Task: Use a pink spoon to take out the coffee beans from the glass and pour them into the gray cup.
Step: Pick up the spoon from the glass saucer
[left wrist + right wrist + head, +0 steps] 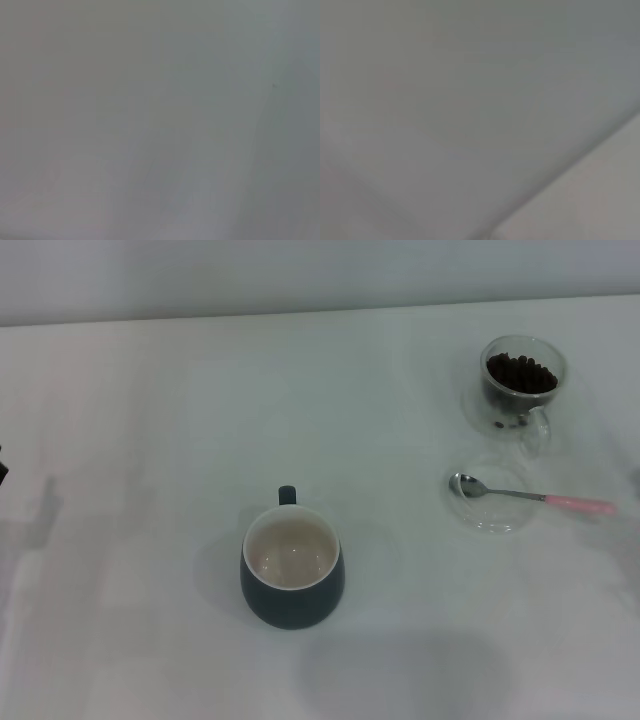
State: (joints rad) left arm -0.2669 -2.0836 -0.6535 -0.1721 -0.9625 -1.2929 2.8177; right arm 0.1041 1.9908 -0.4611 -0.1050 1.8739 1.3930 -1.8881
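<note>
The gray cup stands upright at the middle of the table, cream inside showing nothing in it, its small handle pointing away from me. At the far right the glass holds a heap of dark coffee beans. Just in front of it the pink spoon lies flat, its silver bowl resting on a clear glass saucer and its pink handle pointing right. I cannot tell whether any of my left gripper shows in the head view; the other one does not. Both wrist views show only a blank grey surface.
The white table ends at a pale wall along the back. A small dark sliver sits at the left edge of the head view; I cannot tell what it is.
</note>
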